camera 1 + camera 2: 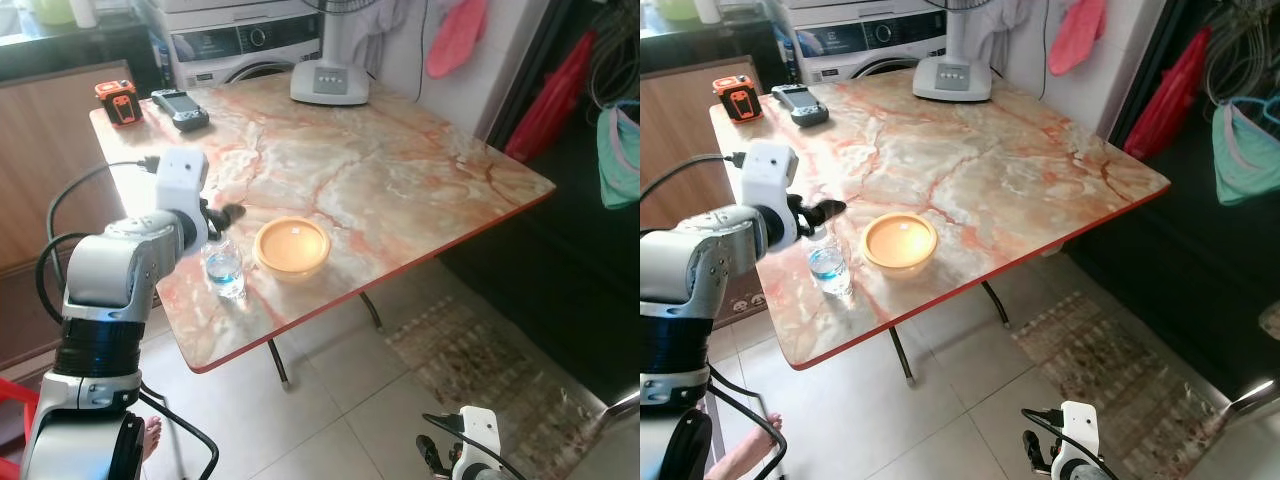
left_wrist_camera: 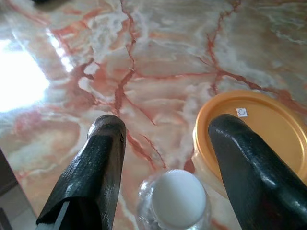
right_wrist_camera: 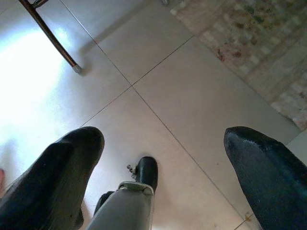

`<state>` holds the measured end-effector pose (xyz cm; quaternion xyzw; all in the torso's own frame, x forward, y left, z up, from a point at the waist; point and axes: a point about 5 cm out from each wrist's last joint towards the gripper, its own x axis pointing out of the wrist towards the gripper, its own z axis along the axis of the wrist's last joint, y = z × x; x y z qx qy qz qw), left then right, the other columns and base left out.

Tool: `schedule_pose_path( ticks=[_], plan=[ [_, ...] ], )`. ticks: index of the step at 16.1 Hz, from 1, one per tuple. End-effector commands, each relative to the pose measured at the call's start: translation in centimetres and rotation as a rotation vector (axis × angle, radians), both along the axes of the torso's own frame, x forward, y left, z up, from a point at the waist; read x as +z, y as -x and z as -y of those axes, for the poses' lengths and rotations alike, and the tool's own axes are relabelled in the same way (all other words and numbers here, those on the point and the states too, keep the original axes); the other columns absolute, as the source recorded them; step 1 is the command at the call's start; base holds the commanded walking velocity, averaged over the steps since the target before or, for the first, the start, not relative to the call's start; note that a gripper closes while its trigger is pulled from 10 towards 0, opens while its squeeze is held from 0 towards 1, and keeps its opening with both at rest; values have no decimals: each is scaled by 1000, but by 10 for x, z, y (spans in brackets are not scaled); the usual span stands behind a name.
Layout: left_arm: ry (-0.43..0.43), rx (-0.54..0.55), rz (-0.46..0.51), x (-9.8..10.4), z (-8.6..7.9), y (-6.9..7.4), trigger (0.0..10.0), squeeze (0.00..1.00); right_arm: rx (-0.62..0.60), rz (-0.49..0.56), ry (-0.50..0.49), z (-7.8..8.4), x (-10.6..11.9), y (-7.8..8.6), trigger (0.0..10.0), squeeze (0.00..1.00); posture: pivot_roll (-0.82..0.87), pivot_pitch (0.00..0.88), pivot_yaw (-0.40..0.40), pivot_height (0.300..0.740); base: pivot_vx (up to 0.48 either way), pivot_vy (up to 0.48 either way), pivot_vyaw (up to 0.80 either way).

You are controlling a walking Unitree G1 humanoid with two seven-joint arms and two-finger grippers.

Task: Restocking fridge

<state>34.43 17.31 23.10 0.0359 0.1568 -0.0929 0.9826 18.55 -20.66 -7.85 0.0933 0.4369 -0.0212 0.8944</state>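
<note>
Marble-patterned, with red veins, the table [image 1: 400, 190] is standing on a tiled floor [image 1: 310, 400] beside a patterned rug [image 1: 480, 370]. Behind it, a washing machine [image 1: 240, 45] is sitting against the wall, and a fan base [image 1: 330, 82] is resting on the table's far edge. The left arm [image 1: 115, 270] is reaching over the table's near corner, while the right arm is hanging idle above the floor. A round orange-lidded container [image 1: 292, 247] is sitting near the table's front edge. Just beside it, on the robot's left, a clear water bottle [image 1: 224, 268] with a white cap [image 2: 178, 192] is standing upright. The left gripper [image 2: 168, 163] is hovering directly above the bottle, its fingers [image 2: 96, 172] spread apart on either side of the cap and not touching it. The right gripper [image 3: 163, 158] is pointing down at the floor with its fingers wide apart, holding nothing. At the table's far left corner, an orange device [image 1: 119, 100] and a dark handheld device [image 1: 181, 108] are lying near each other.
</note>
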Motion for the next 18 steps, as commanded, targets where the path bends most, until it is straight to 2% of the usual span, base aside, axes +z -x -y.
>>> schedule_pose_path(
  ticks=[1, 2, 8, 18],
  plan=[
    [6, -16, 10, 4, 3, 3, 10000, 0, 2, -13, 10, 3, -2, 6, 10000, 0, 57, 8, -83, 740, 0, 0, 0],
    [21, -21, -11, 2, 4, 5, 10000, 0, 1, -13, 11, 4, -2, 7, 10000, 0, 57, 14, -84, 740, 0, 0, 0],
    [-56, -38, -75, -5, 6, 13, 10000, 0, 4, -29, 12, 4, -6, 14, 10000, 0, 62, 29, -67, 740, 0, 0, 0],
    [-117, 5, -79, -2, -2, 21, 10000, 0, 14, -40, 16, 7, -7, 19, 10000, 0, 85, 19, -79, 740, 0, 0, 0]
  ],
)
